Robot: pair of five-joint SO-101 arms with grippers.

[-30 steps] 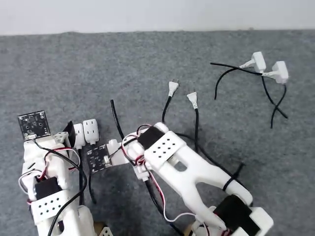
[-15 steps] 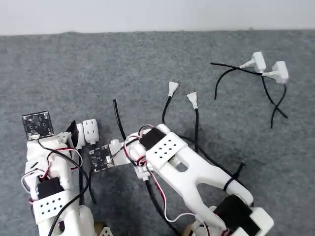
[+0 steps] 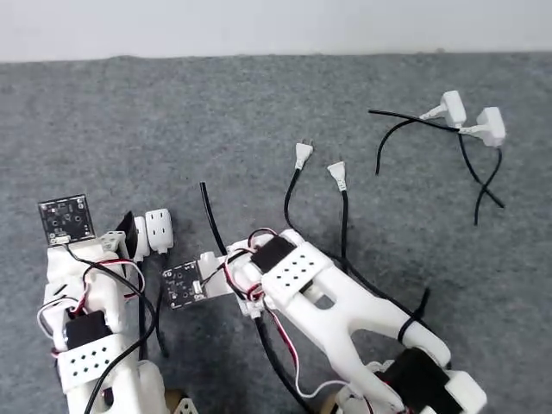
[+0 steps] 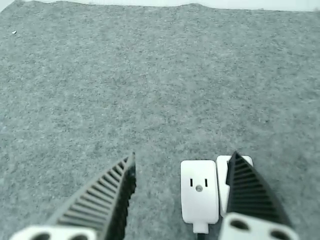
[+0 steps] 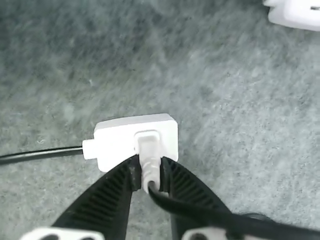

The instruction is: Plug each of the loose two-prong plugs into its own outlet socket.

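R gripper [image 5: 149, 169] was clenched on a white plug [image 5: 148, 150], one finger each side of its body. The plug sat pushed into a white socket [image 5: 122, 137] lying flat on the grey carpet [image 5: 75, 60], w/ a black cord [image 5: 35, 156] leaving the socket's other end. Another white block [image 5: 295, 11] lay near but apart.

L gripper [image 4: 182, 160] was spread wide and held nothing. A pair of sockets [image 4: 199, 190] lay side by side btwn its fingers, one partly behind a finger [image 4: 250, 192].

From above, two loose plugs [image 3: 303, 153] lay beyond the R arm [image 3: 336, 302], close together but not touching, their cords running under that arm. Two more white pieces w/ cords [image 3: 448, 108] lay close together at far right.
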